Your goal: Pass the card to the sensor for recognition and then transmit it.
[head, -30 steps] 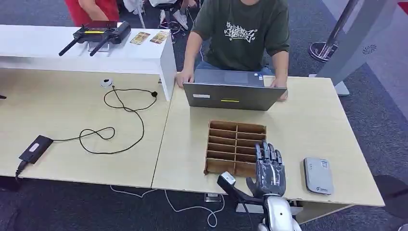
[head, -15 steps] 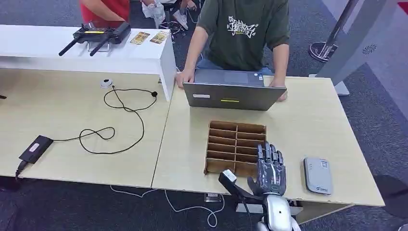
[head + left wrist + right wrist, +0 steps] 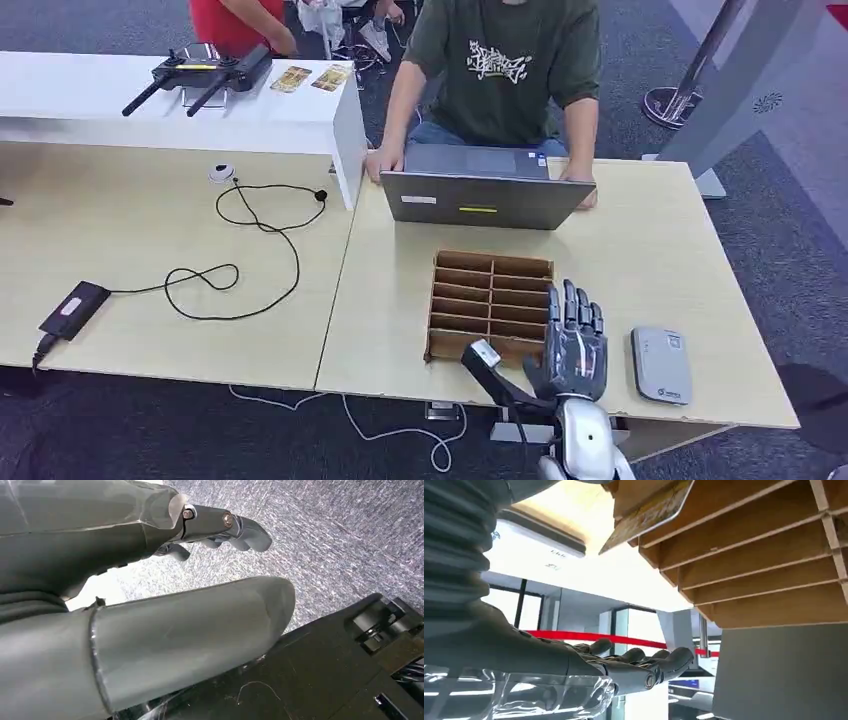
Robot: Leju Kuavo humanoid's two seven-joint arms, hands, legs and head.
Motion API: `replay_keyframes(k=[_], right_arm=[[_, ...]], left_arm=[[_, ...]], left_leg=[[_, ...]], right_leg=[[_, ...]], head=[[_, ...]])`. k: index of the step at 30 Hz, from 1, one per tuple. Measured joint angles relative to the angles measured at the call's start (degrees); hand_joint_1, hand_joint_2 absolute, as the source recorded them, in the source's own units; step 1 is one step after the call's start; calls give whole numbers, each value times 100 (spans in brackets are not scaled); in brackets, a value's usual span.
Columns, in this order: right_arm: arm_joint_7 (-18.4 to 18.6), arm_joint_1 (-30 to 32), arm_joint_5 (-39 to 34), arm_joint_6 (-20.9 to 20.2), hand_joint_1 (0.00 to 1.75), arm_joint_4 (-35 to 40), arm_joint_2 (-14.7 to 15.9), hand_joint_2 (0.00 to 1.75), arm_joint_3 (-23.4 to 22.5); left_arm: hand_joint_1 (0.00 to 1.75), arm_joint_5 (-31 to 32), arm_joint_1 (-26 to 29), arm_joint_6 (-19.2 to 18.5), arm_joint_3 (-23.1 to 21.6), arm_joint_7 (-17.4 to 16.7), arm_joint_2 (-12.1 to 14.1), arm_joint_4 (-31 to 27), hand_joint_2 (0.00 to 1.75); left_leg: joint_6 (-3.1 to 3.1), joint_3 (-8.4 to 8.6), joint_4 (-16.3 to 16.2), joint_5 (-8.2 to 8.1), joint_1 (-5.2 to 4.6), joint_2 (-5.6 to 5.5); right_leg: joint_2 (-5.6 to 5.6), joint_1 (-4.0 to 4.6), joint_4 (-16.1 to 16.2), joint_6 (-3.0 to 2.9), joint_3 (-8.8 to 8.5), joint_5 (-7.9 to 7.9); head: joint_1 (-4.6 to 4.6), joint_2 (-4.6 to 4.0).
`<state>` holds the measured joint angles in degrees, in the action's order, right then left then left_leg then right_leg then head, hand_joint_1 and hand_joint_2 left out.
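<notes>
Right hand [image 3: 573,340] is hovering with fingers straight and spread, holding nothing, over the slotted wooden rack's [image 3: 490,290] 4 o'clock corner. Card [image 3: 649,515] is standing in a rack slot. Sensor [image 3: 661,365] is lying at the hand's 3 o'clock. Left hand [image 3: 150,605] is hanging with fingers extended, holding nothing.

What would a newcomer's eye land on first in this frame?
Probably the robot's right hand, raised with fingers spread at the near table edge, between the wooden slotted organizer and the grey card sensor. Next, the person in a dark green shirt across the table, hands on an open laptop. In the right wrist view, a card pokes out of one organizer slot.
</notes>
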<state>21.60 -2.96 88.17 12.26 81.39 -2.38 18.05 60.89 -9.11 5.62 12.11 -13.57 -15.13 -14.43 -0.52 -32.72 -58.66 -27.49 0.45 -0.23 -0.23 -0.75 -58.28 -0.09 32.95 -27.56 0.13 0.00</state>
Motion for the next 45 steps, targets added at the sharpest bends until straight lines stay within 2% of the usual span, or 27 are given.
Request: replay_keyframes(k=[9, 16, 45], right_arm=[[-308, 0, 0, 5, 0, -28, 4, 175, -7], [-378, -18, 0, 9, 0, -249, 0, 175, -13], [-7, -40, 0, -20, 0, -291, 7, 175, -20]], left_arm=[[0, -2, 0, 0, 0, 2, 0, 0, 0], [0, -37, 0, 22, 0, 2, 0, 0, 0], [0, -105, 4, 50, 0, 44, 0, 0, 0]], left_leg=[[0, 0, 0, 0, 0, 0], [0, -1, 0, 0, 0, 0], [0, 0, 0, 0, 0, 0]], right_leg=[[0, 0, 0, 0, 0, 0], [0, 0, 0, 0, 0, 0], [0, 0, 0, -1, 0, 1]], head=[[2, 0], [2, 0], [2, 0]])
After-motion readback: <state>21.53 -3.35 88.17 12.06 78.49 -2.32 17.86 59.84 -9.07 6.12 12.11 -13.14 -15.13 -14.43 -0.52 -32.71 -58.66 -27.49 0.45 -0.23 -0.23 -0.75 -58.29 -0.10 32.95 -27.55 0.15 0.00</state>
